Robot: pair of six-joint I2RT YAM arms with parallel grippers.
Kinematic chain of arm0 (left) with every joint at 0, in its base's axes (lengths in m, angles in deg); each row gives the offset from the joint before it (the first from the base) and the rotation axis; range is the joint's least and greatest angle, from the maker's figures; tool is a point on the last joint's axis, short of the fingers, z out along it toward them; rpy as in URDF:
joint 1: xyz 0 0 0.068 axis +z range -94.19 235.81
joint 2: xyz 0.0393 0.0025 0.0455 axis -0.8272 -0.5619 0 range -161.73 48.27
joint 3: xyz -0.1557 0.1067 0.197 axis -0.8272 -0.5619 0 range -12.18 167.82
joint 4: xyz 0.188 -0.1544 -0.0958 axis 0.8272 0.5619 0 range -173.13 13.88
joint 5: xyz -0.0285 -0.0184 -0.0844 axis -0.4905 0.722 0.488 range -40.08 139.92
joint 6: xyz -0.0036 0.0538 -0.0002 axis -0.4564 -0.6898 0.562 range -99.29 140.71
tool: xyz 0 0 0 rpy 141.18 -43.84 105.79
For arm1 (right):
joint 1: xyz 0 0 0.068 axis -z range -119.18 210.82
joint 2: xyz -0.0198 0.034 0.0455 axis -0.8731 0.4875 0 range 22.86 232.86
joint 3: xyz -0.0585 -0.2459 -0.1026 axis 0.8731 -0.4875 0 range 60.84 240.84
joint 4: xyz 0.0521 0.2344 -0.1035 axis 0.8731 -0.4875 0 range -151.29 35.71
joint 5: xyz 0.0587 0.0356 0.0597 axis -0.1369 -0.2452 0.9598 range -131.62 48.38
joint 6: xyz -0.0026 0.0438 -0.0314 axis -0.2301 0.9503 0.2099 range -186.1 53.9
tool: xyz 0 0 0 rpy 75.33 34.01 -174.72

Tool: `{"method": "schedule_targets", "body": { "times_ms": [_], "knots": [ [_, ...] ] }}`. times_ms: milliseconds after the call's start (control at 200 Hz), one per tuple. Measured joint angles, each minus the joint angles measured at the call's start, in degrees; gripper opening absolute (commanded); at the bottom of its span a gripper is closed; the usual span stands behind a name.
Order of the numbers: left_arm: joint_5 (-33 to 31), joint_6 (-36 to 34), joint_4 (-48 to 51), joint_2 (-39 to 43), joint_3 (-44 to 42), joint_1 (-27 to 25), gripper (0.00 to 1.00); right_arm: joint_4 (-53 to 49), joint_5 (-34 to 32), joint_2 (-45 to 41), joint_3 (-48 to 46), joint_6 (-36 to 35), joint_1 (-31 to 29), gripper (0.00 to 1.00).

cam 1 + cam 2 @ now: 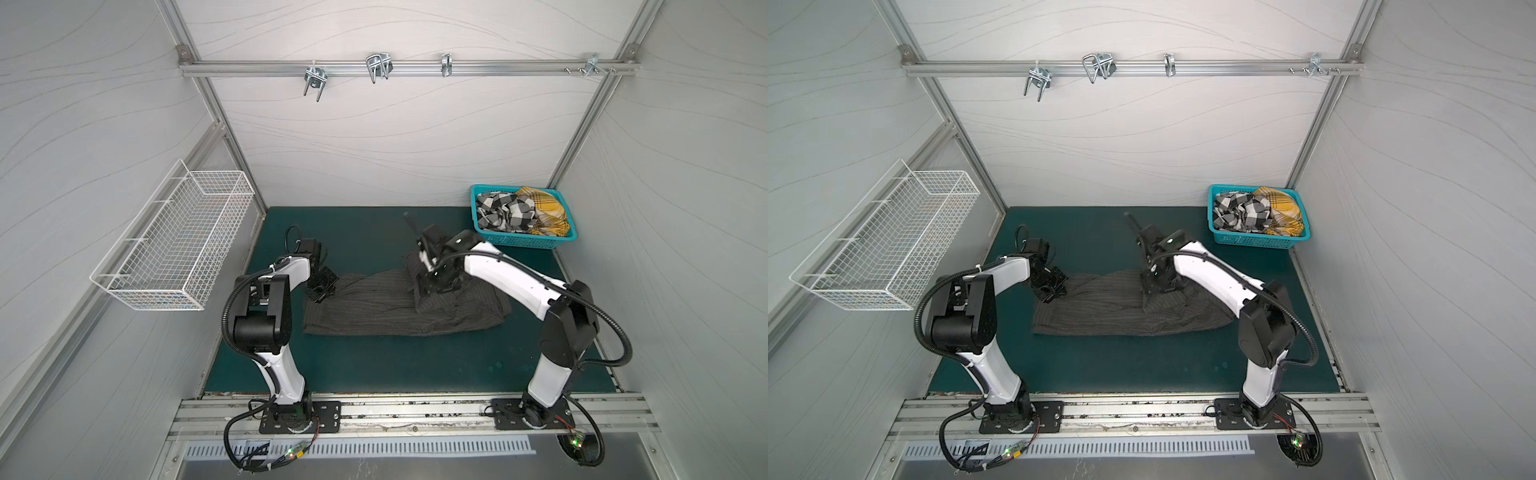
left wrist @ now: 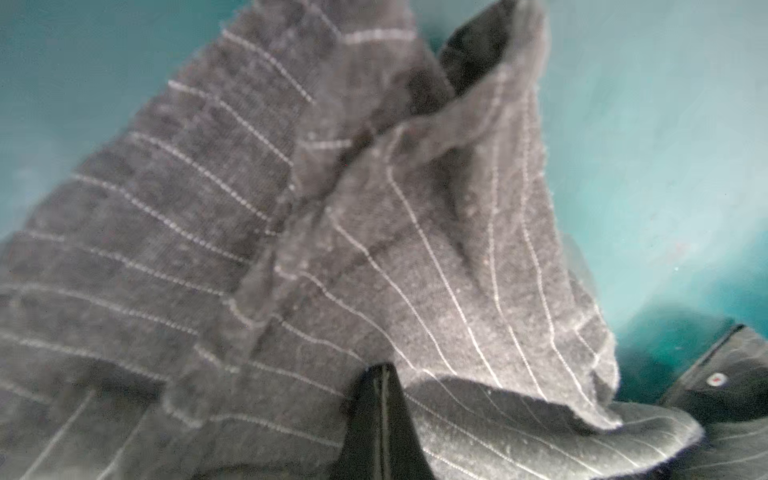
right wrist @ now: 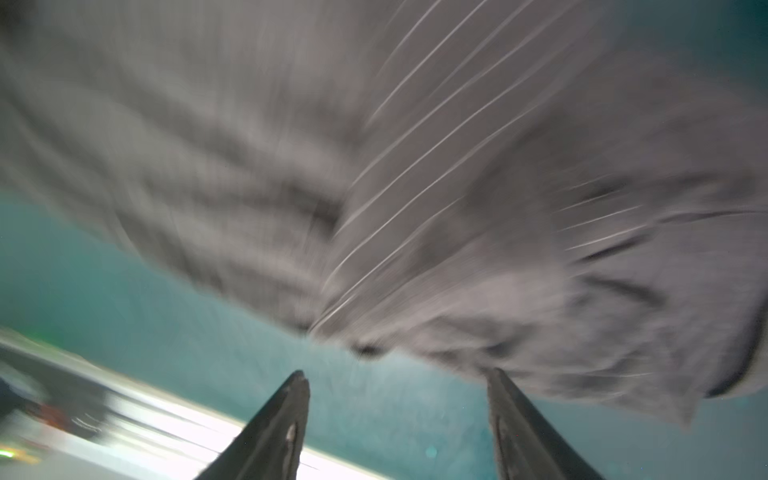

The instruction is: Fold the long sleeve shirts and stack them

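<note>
A dark charcoal pinstriped shirt [image 1: 374, 311] [image 1: 1100, 316] lies partly folded across the middle of the green mat [image 1: 374, 365]. My left gripper [image 1: 318, 291] [image 2: 384, 368] is shut on the shirt's far left corner, and the cloth [image 2: 332, 249] rises in a tent around its closed tips. My right gripper [image 1: 432, 286] [image 3: 397, 374] hangs open just above a folded-over flap near the shirt's right half. Its fingers [image 3: 291, 415] hold nothing, and the cloth [image 3: 415, 187] beyond them is blurred. A black-and-white checked shirt [image 1: 505, 212] and a mustard-yellow plaid one [image 1: 542, 208] lie crumpled in the basket.
The teal plastic basket [image 1: 523, 241] stands at the mat's back right corner. A white wire basket [image 1: 174, 245] hangs on the left wall. Metal hooks [image 1: 378, 66] hang from the rail on the back wall. Bare mat shows in front of the shirt.
</note>
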Motion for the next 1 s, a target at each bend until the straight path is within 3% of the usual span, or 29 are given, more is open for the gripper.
{"method": "schedule_targets", "body": {
  "times_ms": [85, 185, 370, 520, 625, 695, 755, 1000],
  "knots": [
    [-0.2, -0.8, 1.5, 0.7, 0.0, -0.2, 0.05, -0.7, 4.2, 4.9, 8.9, -0.2, 7.8, 0.69],
    [-0.3, -1.9, 2.8, 2.1, 0.1, -0.2, 0.06, -0.1, 8.0, 13.9, 17.7, -0.6, 12.3, 0.72],
    [-0.7, -3.4, 4.5, 3.4, 1.9, -0.2, 0.06, -0.8, 14.8, 30.1, 27.5, -1.1, 13.5, 0.74],
    [-0.6, -3.5, 4.6, 3.4, 2.1, -0.2, 0.06, -1.4, 18.3, 34.9, 27.7, -0.2, 13.6, 0.73],
    [-0.6, -3.5, 4.9, 3.4, 2.1, -0.2, 0.04, -1.3, 20.0, 36.1, 27.8, 0.5, 13.9, 0.58],
    [-0.6, -3.5, 4.9, 3.4, 2.1, -0.2, 0.03, -1.2, 20.3, 36.7, 28.1, 1.2, 14.2, 0.3],
    [-0.7, -3.5, 4.9, 3.4, 2.1, -0.2, 0.03, -0.9, 20.0, 36.9, 28.3, 1.7, 14.8, 0.17],
    [-0.7, -3.6, 4.8, 2.6, 2.1, -0.2, 0.0, 0.5, 15.3, 34.0, 30.0, 2.5, 18.5, 0.11]
  ]
}}
